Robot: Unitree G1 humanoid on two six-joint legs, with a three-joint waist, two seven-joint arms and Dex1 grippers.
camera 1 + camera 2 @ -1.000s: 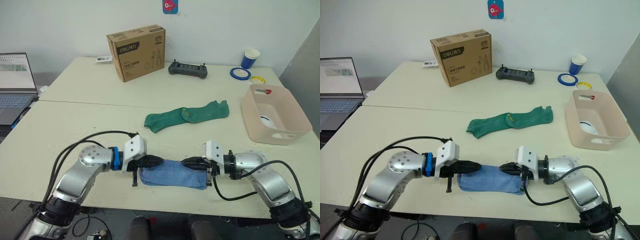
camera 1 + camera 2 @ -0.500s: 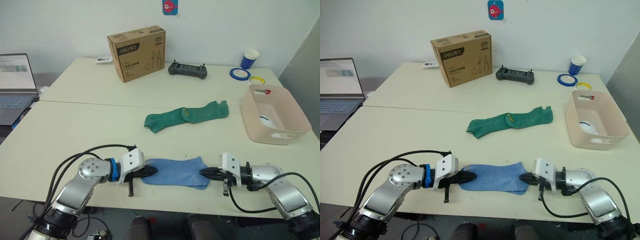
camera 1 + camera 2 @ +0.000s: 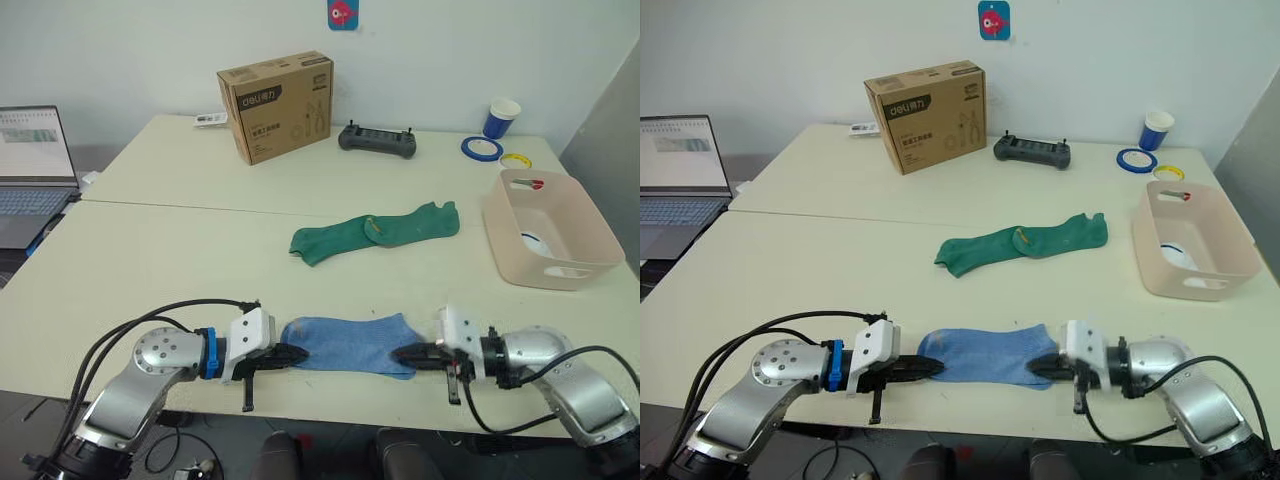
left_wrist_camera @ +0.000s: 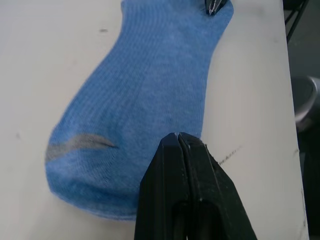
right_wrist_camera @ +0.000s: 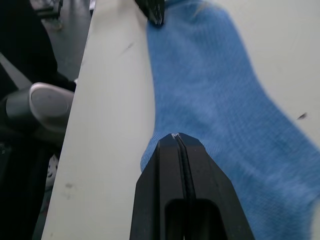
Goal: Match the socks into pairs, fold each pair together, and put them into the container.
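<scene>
Light blue socks (image 3: pixel 350 342) lie flat near the table's front edge, left gripper (image 3: pixel 287 351) and right gripper (image 3: pixel 402 354) closed at their ends; green socks (image 3: pixel 374 231) wait unfolded, something white already in the pink container (image 3: pixel 590 238).

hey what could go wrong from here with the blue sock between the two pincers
1. The blue sock lies close to the table's front edge; a pull toward the robot could drag it off.
2. Both the left pincer and the right pincer look shut at the sock's ends, seemingly pinching little fabric, so an end may slip free.
3. It is spread flat, not folded, so it may bunch unevenly.
</scene>
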